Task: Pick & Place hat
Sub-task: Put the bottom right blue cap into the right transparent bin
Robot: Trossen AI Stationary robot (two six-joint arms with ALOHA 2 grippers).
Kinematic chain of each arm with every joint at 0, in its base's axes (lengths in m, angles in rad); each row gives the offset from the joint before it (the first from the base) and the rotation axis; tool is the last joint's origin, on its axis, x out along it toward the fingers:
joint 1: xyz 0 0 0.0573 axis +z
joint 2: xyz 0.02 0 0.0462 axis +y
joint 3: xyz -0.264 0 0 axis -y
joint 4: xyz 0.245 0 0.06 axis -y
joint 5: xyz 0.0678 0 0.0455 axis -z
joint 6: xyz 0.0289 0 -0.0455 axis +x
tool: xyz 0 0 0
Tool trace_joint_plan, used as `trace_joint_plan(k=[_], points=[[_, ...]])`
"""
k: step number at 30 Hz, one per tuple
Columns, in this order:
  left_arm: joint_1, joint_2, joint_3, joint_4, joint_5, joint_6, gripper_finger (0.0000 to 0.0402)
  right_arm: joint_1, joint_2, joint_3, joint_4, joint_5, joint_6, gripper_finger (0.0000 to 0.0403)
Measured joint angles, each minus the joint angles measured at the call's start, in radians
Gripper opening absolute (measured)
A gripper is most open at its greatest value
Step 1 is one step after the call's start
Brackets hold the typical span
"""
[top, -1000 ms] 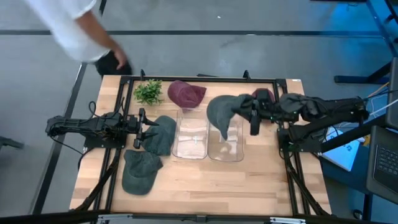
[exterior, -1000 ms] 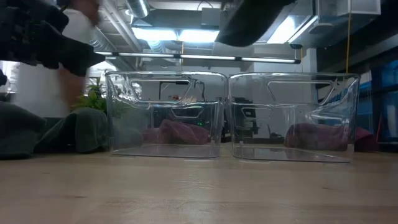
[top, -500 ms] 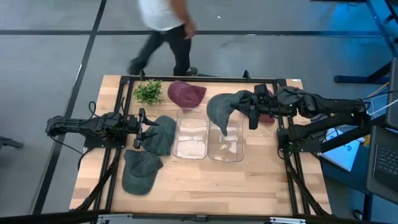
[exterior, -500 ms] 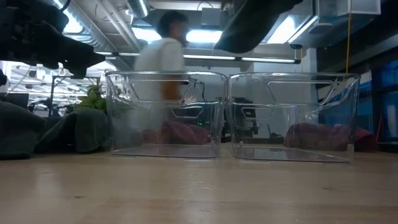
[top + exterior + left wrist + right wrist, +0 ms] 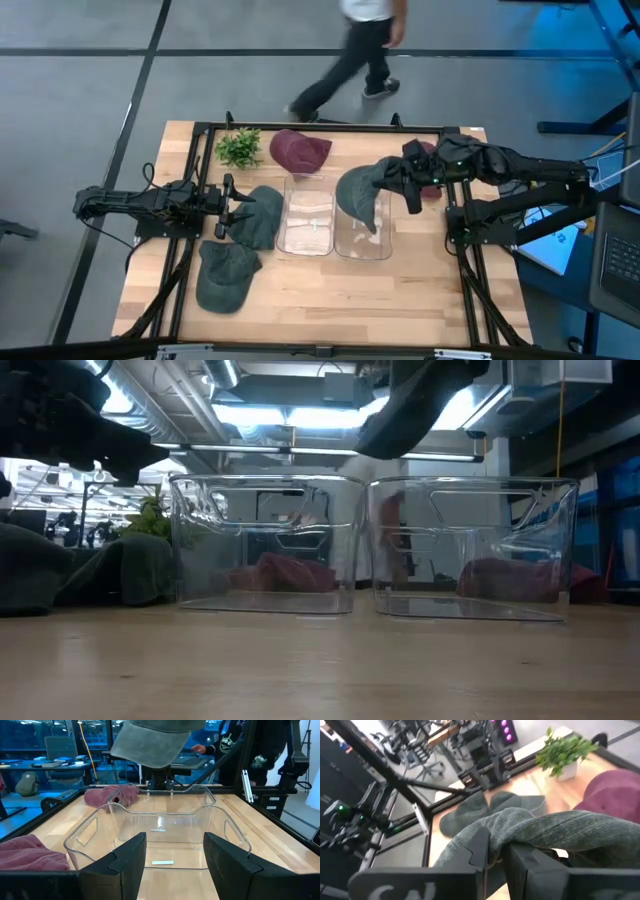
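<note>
We have the grey hat point(image 5: 360, 190) in the air at centre right of the high view, hanging over the right clear bin point(image 5: 362, 228), so the pick looks done and the drop is what remains. Both bins appear empty inside; the left bin point(image 5: 306, 222) holds nothing either. The hat's crown bunches between the fingers of the right gripper point(image 5: 408, 190), which are clenched on the fabric, and the rest drapes away toward the bin. In the right wrist view the cloth point(image 5: 555, 832) folds over those fingers point(image 5: 480, 847).

Further out, two grey hats point(image 5: 262, 215) point(image 5: 226, 275) and two maroon hats point(image 5: 298, 150) lie on the tabletop point(image 5: 400, 290). The left gripper point(image 5: 222, 208) waits at centre left, fingers spread, holding nothing.
</note>
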Motion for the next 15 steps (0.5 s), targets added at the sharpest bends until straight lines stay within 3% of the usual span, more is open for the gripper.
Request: trace_joint_plan(k=[15], points=[[0.0,0.0,0.0,0.0,0.0,0.0,0.0194,-0.037,0.005,0.0,-0.159,-0.154,-0.079,0.0037]])
